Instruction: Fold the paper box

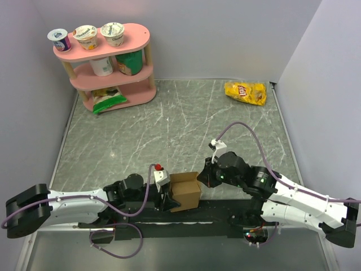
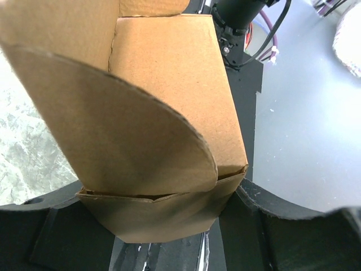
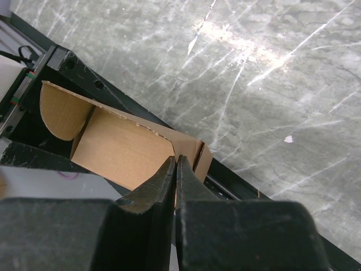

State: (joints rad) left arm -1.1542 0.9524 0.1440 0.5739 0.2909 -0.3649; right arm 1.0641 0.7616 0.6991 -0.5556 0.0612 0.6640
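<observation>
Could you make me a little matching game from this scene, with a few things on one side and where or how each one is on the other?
Things:
1. cardboard box
2. chip bag
3. pink shelf
4. right fingers

Place or state:
A. at the far right
B. pressed shut
C. in the far left corner
D. between the left fingers

Pairs: 1-D, 2-A, 3-C, 4-B

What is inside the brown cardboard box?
Only bare cardboard walls show inside the paper box, with a rounded flap at its open end. The right jaws hide its near corner.
</observation>
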